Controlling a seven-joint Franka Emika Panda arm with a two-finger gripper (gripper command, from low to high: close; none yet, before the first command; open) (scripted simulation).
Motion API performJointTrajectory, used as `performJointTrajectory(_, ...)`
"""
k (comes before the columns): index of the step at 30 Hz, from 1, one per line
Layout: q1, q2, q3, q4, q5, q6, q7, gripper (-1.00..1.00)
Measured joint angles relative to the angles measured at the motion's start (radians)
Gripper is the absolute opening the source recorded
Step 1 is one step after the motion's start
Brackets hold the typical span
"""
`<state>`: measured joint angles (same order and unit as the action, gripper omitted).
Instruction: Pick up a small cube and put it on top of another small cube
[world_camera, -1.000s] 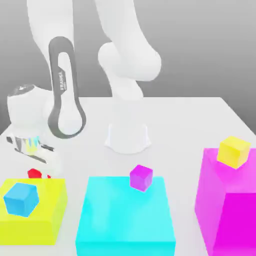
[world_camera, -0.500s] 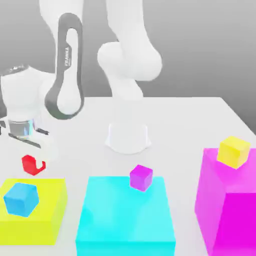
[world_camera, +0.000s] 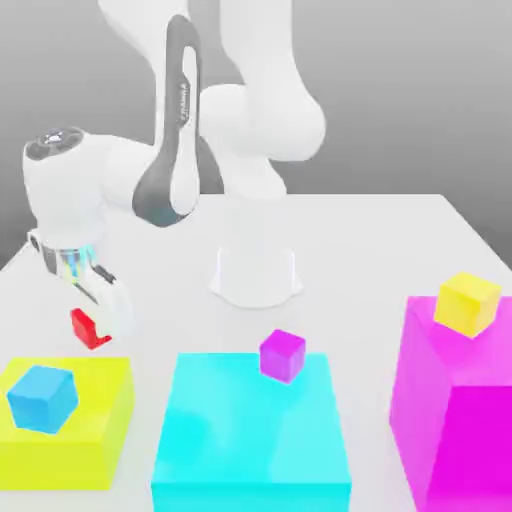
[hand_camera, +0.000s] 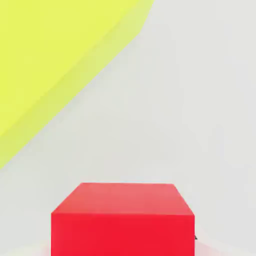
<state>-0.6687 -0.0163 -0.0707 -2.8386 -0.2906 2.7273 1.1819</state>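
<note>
The small red cube (world_camera: 86, 327) hangs in the air above the table, just behind the yellow block, with my gripper (world_camera: 98, 320) shut on it. One white finger (world_camera: 116, 308) shows beside it. In the hand view the red cube (hand_camera: 122, 219) sits close to the camera, with the table and the yellow block (hand_camera: 50, 55) beneath. The small magenta-purple cube (world_camera: 282, 354) rests on the back edge of the cyan block (world_camera: 250, 430), to the exterior view's right of the gripper and well apart from it.
A large yellow block (world_camera: 95, 425) at the exterior view's left carries a small blue cube (world_camera: 42, 397). A tall magenta block (world_camera: 455, 410) at the right carries a small yellow cube (world_camera: 467, 303). The arm's white base (world_camera: 255, 275) stands behind the cyan block.
The gripper has risen from the table with the red cube held and shifted slightly to the exterior view's right. The arm's upper links swung right. The other cubes have not moved.
</note>
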Motion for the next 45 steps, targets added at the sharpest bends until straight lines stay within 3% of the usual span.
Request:
performJointTrajectory(8,0.074,-0.063,0.06,-0.005,-0.048,-0.089,0.401,-1.0)
performJointTrajectory(17,0.14,-0.16,0.175,-0.019,0.008,-0.166,0.777,-1.0)
performJointTrajectory(27,0.253,-0.295,0.299,-0.041,0.185,-0.23,1.115,-1.0)
performJointTrajectory(39,0.459,-0.481,0.402,-0.063,0.497,-0.319,1.45,-1.0)
performJointTrajectory(45,0.465,-0.341,0.44,-0.094,0.523,-0.142,1.498,-1.0)
